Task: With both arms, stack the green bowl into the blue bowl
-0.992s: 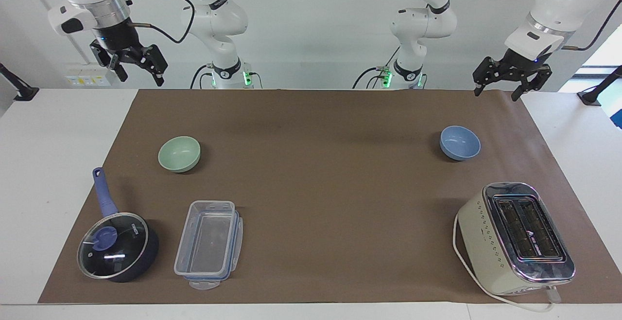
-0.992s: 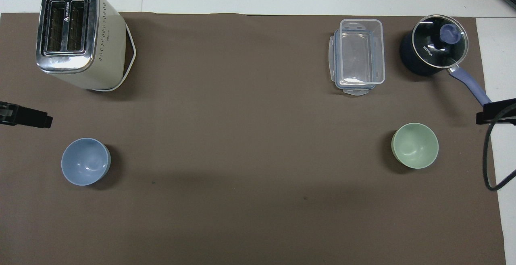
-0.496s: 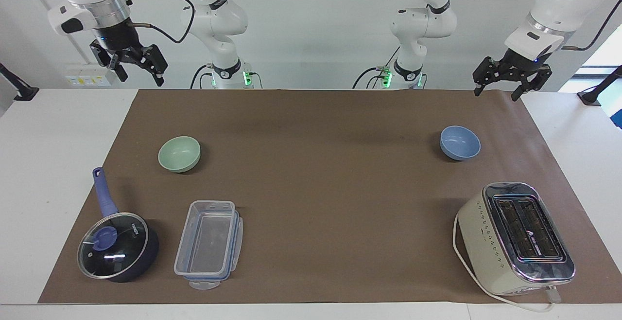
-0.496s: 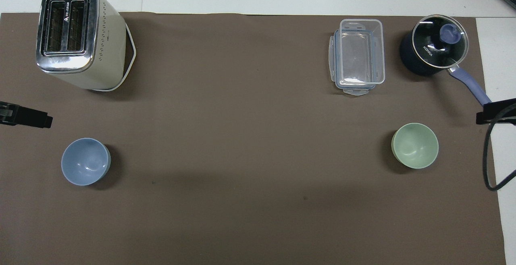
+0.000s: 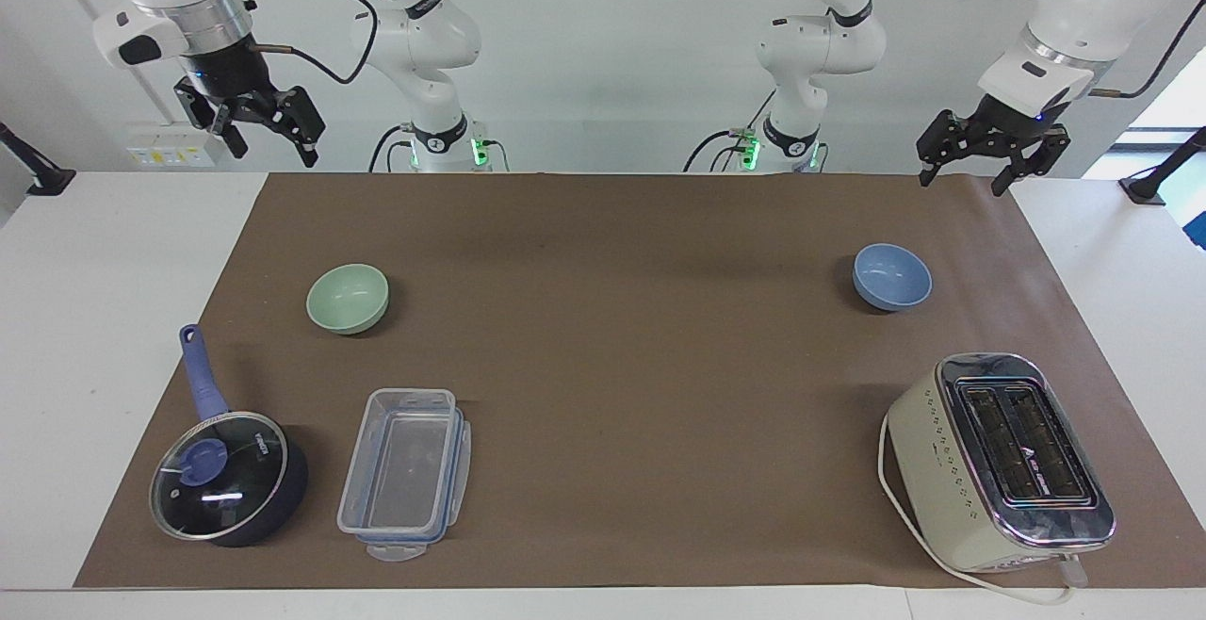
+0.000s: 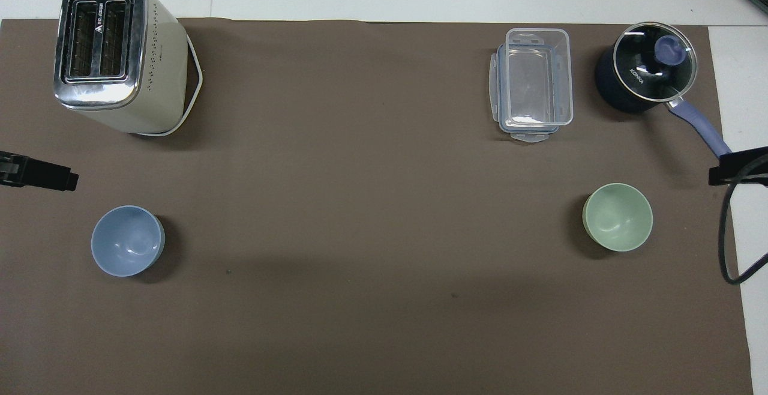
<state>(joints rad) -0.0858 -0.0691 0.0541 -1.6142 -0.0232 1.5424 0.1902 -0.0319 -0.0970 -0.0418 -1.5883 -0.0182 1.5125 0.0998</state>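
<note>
Mint-green bowl [image 5: 348,298] and blue bowl [image 5: 891,276] sit upright, mouths up, well apart on the brown mat [image 5: 622,337], under the splayed, empty right gripper [image 5: 267,135] and left gripper [image 5: 973,164], both cropped overhead

Plain white wall [image 5: 612,55] backs the white worktop [image 5: 94,318]. Brown matte mat [image 5: 641,384] covers its middle. White socket strip [image 5: 170,155] on wall. Even lighting.

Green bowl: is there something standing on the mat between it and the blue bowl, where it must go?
Nothing visible. The mat between the green bowl and the blue bowl is bare. The box, the saucepan and the toaster all stand farther from the robots than the bowls.
</note>
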